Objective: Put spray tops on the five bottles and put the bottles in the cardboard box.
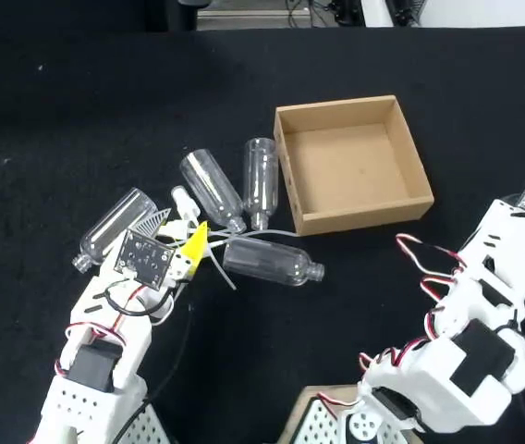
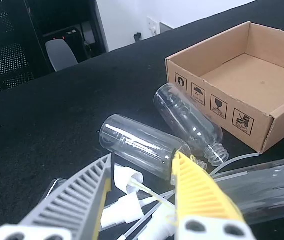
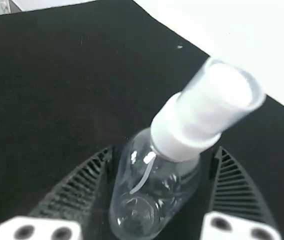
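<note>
Right gripper [image 3: 164,155] is part open around a bottle [image 3: 152,200], a finger to each side. That bottle already wears a white spray top [image 3: 179,135] under a frosted cap [image 3: 217,95]. Its base is visible down between the fingers.

In the high view the right arm [image 1: 484,314] sits lower right, its tip cut by the frame's right edge, so the bottle can't be made out there.

The left arm [image 1: 105,342] is lower left. The left gripper [image 2: 143,162] is about half open, grey and yellow fingers straddling the loose spray tops [image 2: 127,181]. Those are half covered, so their number is hard to tell.

Four bare-necked bottles lie flat on the black table [image 1: 59,111]. The left bottle [image 1: 113,228] is partly behind the gripper, the middle bottle [image 1: 212,190] is next along, and the box-side bottle [image 1: 260,180] is just beside the cardboard box [image 1: 364,215]. The lower bottle [image 1: 272,262] lies below them.

The box sits right of centre, its bare floor showing.
</note>
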`<state>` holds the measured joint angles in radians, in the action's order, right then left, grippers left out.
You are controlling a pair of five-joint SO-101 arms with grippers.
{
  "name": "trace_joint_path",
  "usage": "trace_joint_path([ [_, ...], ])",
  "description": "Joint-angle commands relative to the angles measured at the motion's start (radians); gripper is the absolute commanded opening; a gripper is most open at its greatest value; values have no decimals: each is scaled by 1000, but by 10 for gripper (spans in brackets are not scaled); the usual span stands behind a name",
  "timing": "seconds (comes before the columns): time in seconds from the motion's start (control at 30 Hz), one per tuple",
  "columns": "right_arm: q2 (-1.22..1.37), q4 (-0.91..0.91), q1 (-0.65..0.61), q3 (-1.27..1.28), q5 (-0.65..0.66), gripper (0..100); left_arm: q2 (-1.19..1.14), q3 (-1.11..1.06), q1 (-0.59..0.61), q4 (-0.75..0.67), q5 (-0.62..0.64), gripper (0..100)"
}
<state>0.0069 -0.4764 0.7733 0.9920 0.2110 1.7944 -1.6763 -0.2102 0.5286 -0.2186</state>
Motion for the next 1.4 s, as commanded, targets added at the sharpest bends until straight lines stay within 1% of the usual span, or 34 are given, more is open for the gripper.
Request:
trace_joint_path([
  [0.0,-5,-26,6,-70,6,272,6,-24,-15,3,8,191],
  [0.97,4,-23,5,-101,3,269,6,-24,-15,6,6,191],
  [1.13,4,-18,11,-94,-80,269,6,-24,-15,6,6,191],
  [1.37,18,-20,5,-94,-86,269,6,-24,-15,6,6,191],
])
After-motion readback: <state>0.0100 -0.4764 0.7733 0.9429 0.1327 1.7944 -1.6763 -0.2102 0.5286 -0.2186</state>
